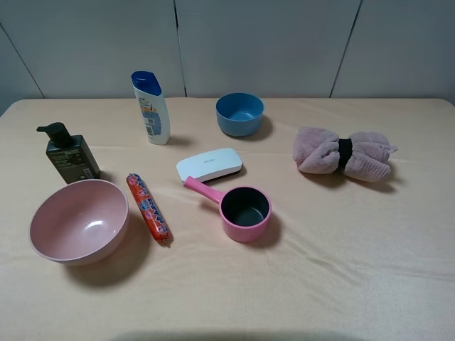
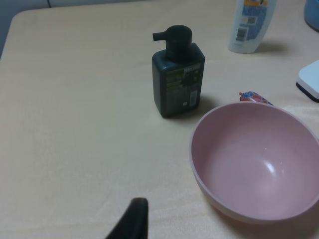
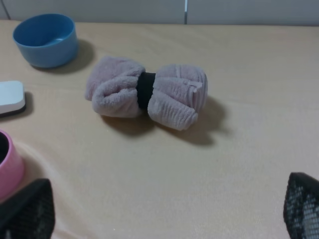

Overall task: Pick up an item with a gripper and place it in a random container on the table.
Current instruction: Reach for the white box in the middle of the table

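Note:
The flat white case (image 1: 210,165) lies on the beige table (image 1: 341,263) at the middle, just behind the pink saucepan's handle. Its end shows in the left wrist view (image 2: 310,79) and in the right wrist view (image 3: 11,97). The large pale-pink bowl (image 1: 78,220) stands empty at the front left and is close in the left wrist view (image 2: 254,159). Neither gripper shows in the exterior view. Of my left gripper only one dark finger (image 2: 133,219) shows, over bare cloth short of the bowl. My right gripper (image 3: 169,186) is open and empty, short of the towel.
A pink saucepan (image 1: 244,212), a red sausage tube (image 1: 148,207), a dark pump bottle (image 1: 69,155), a white and blue shampoo bottle (image 1: 151,108), a small blue bowl (image 1: 239,114) and a rolled pink towel (image 1: 343,153) stand on the table.

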Available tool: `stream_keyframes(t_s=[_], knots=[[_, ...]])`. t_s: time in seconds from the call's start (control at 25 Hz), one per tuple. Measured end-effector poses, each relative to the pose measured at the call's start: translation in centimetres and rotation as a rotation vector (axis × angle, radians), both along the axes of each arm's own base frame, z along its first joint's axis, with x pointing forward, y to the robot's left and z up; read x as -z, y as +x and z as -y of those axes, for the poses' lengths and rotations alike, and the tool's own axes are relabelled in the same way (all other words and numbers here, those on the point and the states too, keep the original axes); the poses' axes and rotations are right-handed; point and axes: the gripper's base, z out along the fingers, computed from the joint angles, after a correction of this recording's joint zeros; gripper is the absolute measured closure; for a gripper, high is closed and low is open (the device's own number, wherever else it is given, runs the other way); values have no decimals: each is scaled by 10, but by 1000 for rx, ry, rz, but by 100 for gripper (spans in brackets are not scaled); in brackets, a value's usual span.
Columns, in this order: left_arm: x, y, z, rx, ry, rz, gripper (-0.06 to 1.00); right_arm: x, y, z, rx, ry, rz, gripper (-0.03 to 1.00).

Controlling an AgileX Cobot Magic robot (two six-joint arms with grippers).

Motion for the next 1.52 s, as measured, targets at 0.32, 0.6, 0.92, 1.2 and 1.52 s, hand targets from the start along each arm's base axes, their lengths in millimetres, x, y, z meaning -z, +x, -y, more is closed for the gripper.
stream_keyframes(t_s=[0.32,0.6,0.92,1.2,1.52], knots=[[0,0,0,0,0,0,-5,0,0,0,0,0,0,27],[0,0,0,0,0,0,-5,0,0,0,0,0,0,27],[0,0,0,0,0,0,-5,0,0,0,0,0,0,27],[0,0,0,0,0,0,-5,0,0,0,0,0,0,27],[-4,-1,0,-2,3,14,-5,0,0,0,0,0,0,27]])
